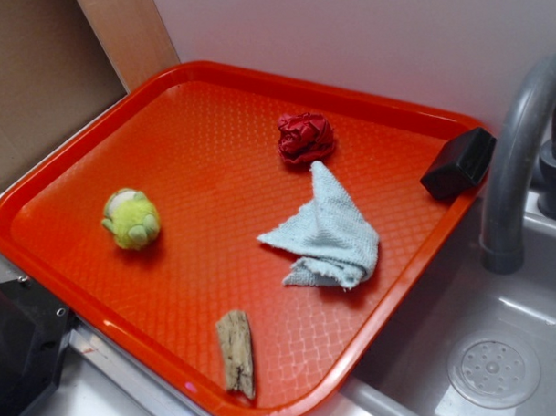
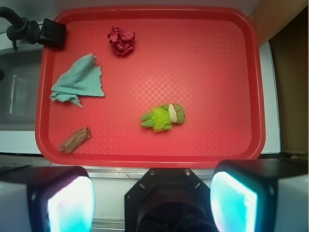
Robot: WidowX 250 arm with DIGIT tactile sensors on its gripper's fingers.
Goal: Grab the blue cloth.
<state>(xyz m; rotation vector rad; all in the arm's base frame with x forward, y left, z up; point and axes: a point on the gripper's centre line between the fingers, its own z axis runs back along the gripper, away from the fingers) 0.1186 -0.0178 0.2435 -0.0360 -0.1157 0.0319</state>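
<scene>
Wrist view: gripper [image 2: 152,200] at bottom edge, pads [image 2: 70,203] spread wide and empty, above the tray's near rim [image 2: 149,158]. Blue cloth [image 2: 79,79] lies crumpled at upper left, below a black block [image 2: 52,33]. The exterior view shows the grey faucet [image 1: 514,163] at right.

The exterior view looks down at an angle from one corner of the red tray [image 1: 98,296], fairly close, with a sink at lower right. The wrist view looks straight down from higher up, beyond the tray's long edge. Both views share the whole tray [image 2: 149,157].
</scene>
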